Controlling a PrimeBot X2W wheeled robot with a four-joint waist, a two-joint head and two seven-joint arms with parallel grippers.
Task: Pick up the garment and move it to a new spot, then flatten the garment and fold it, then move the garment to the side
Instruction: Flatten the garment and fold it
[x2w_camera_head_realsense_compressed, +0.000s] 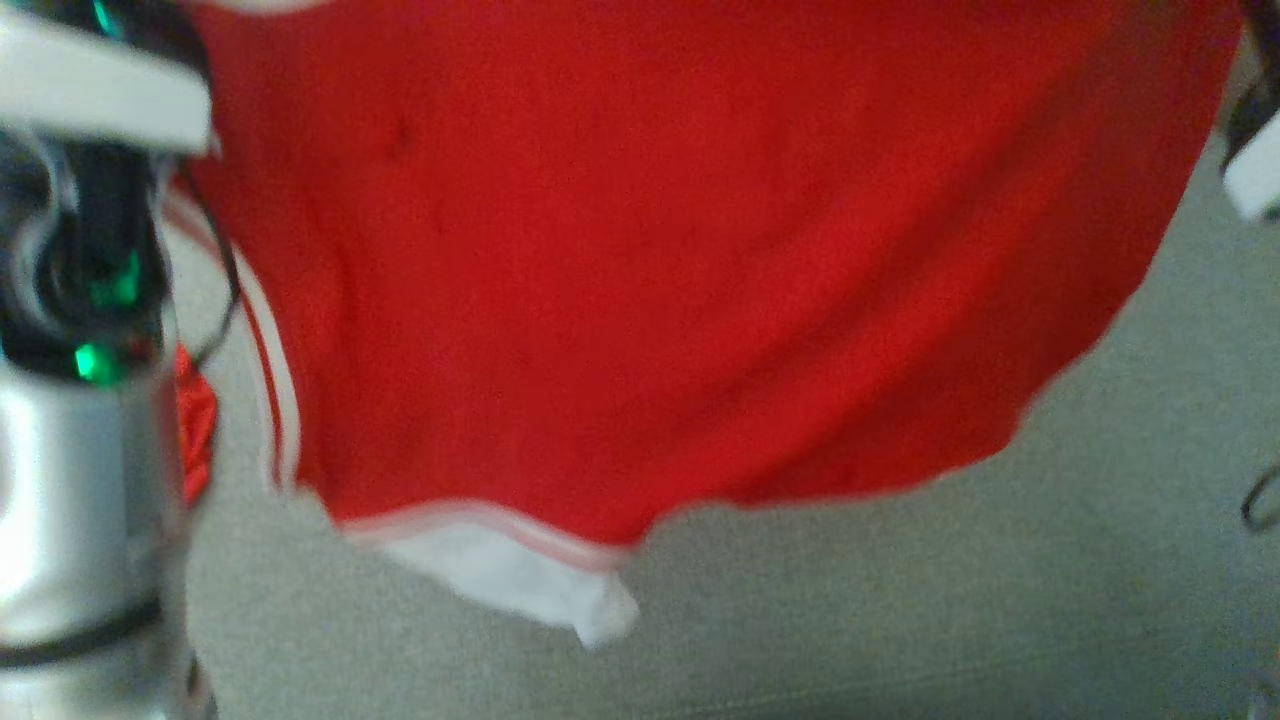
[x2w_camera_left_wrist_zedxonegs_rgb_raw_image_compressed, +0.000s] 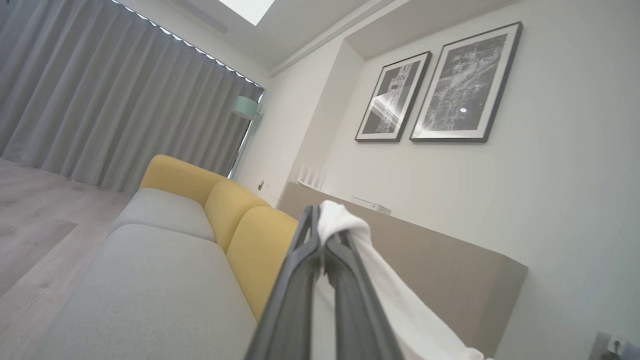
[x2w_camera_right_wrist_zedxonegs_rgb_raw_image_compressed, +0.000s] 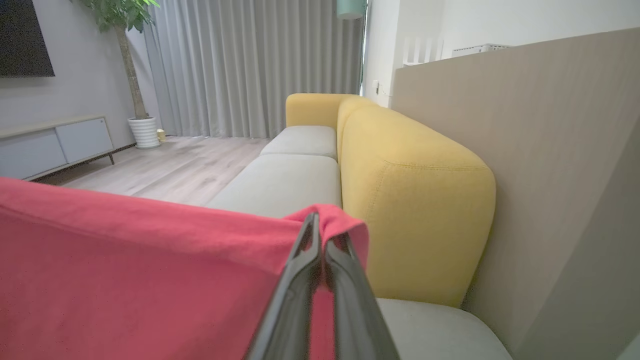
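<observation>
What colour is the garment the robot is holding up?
The garment is red with white trim, seen best in the head view.

Beyond the right jaws runs a long sofa (x2w_camera_right_wrist_zedxonegs_rgb_raw_image_compressed: 415, 200) with yellow padded backs and grey fabric seats. A tall beige wood-grain panel (x2w_camera_right_wrist_zedxonegs_rgb_raw_image_compressed: 525, 125) stands right of those jaws. Far ahead hang grey pleated curtains (x2w_camera_right_wrist_zedxonegs_rgb_raw_image_compressed: 250, 65). Up to the jaws' left are a tree in a white ribbed pot (x2w_camera_right_wrist_zedxonegs_rgb_raw_image_compressed: 143, 132) and a low grey cabinet (x2w_camera_right_wrist_zedxonegs_rgb_raw_image_compressed: 55, 145). Above the left jaws, 2 black-framed monochrome prints (x2w_camera_left_wrist_zedxonegs_rgb_raw_image_compressed: 393, 97) hang on a white wall (x2w_camera_left_wrist_zedxonegs_rgb_raw_image_compressed: 575, 175).
</observation>
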